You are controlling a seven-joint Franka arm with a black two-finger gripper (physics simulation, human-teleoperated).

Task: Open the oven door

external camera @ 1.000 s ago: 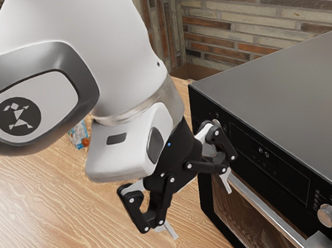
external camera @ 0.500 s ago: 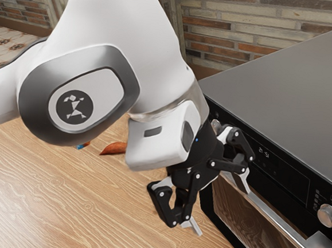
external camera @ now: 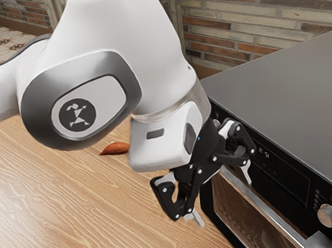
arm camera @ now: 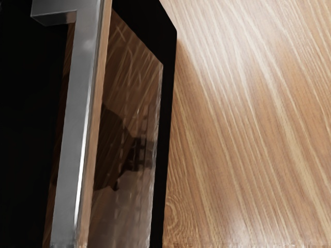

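Note:
My gripper (external camera: 222,194) stands open at the oven's front, its two fingers spread wide, one near the far end of the handle and the other out over the table. The long silver handle (external camera: 284,229) runs across the top of the oven door (external camera: 242,216), which is closed. In the wrist view the handle (arm camera: 77,124) stretches along the dark glass door (arm camera: 132,155), with a bracket at one end. Whether a finger touches the handle cannot be told.
The oven's grey top (external camera: 284,81) rises beside the hand, with a round knob (external camera: 328,216) on its front panel. A reddish-brown object (external camera: 115,148) lies on the wooden table (external camera: 90,204) behind the hand. A brick wall stands at the back.
My hand has moved toward the exterior view's right and slightly up, closer to the oven front. The reddish-brown object has come into sight behind the arm. The door has not moved.

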